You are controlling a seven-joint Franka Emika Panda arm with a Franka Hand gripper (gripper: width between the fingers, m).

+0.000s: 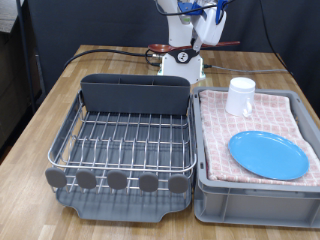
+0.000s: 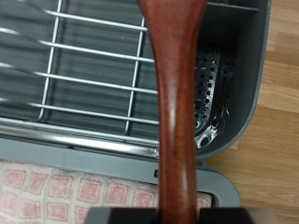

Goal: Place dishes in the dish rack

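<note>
My fingers (image 1: 212,35) grip the wooden spoon (image 2: 177,103) by its handle (light, stiff, smooth), above the rack (image 2: 93,84).

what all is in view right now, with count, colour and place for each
small dark-brown wooden spoon: 1, reddish brown, held in the end effector, above the rack's tall back compartment in the wrist view
silver wire dish rack in a dark grey plastic tray: 1, silver and grey, exterior view's left half, no dishes in it
round flat light-blue plate: 1, light blue, lying on the checked cloth at the exterior view's right
plain white mug: 1, white, on the cloth beyond the plate
grey tub with pink checked cloth: 1, grey and pink, beside the rack
wooden table: 1, light brown, under everything
end effector: 1, white and blue, exterior view's top, shut on the spoon
</note>
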